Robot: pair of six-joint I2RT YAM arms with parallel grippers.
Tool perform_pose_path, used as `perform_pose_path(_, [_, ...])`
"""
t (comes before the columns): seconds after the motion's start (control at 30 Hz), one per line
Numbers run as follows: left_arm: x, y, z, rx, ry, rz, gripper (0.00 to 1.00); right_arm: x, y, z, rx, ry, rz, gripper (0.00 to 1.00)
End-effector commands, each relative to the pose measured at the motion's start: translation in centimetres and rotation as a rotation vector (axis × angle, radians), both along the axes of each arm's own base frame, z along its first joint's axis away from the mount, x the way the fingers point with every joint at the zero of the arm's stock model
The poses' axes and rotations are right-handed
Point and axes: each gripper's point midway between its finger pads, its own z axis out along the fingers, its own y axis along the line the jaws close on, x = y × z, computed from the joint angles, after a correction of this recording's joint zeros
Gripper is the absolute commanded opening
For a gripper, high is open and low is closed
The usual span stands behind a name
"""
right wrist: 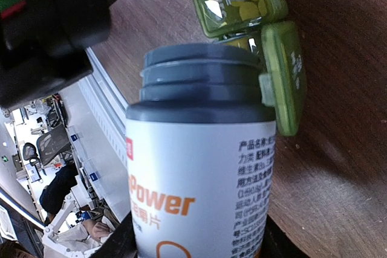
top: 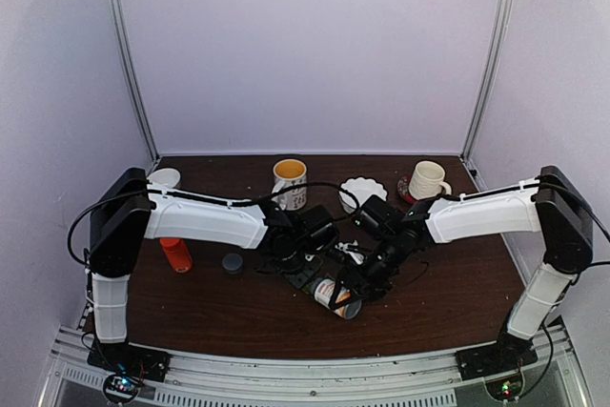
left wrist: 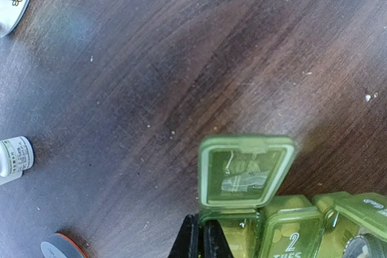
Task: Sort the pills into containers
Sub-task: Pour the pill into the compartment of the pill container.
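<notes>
Tipping the uncapped pill bottle (right wrist: 199,167) too steeply could pour its contents past the pill box (left wrist: 290,225) in the middle of the worktop (left wrist: 151,58), where yellow pills (right wrist: 245,1) already lie. The right gripper (top: 357,283) grasps the bottle; the left gripper (left wrist: 201,241), clenched at the box's edge, might nudge it.

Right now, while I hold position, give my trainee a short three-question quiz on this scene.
1. True or false: the right gripper holds the white bottle.
2. What colour are the pills in the pill box compartment marked 2? A red, B yellow, C blue.
3. Fill in: the left gripper is ____ (open or shut).
Key: 1 true; 2 B; 3 shut.
</notes>
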Motion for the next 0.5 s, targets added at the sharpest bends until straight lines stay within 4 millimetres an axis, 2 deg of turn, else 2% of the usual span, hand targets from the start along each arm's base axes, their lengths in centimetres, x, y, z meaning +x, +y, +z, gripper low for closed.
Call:
perform_pose_path(0.0, [-0.2, -0.8, -0.3, -0.009, 0.006, -0.010, 0.00, 0.1, -0.4, -0.7, -0.021, -0.010, -0.009, 0.00])
perform_pose_path(0.07, [-0.2, -0.8, -0.5, -0.012, 0.008, -0.014, 0.00, -0.3, -0.6, -2.0, -0.036, 0.019, -0.007, 0.00])
perform_pose_path(0.17, [-0.4, -0.8, -0.8, -0.018, 0.017, -0.018, 0.00, -0.2, -0.7, -2.0, -0.048, 0.012, 0.002, 0.00])
perform_pose_path(0.4, [-0.5, -0.9, -1.0, -0.022, 0.024, -0.012, 0.00, 0.9, 0.0, 2.3, 0.002, -0.057, -0.001, 0.00])
perform_pose_path(0.47, [-0.5, -0.9, -1.0, -0.020, 0.022, -0.014, 0.00, 1.0, 0.0, 2.9, 0.013, -0.066, -0.007, 0.00])
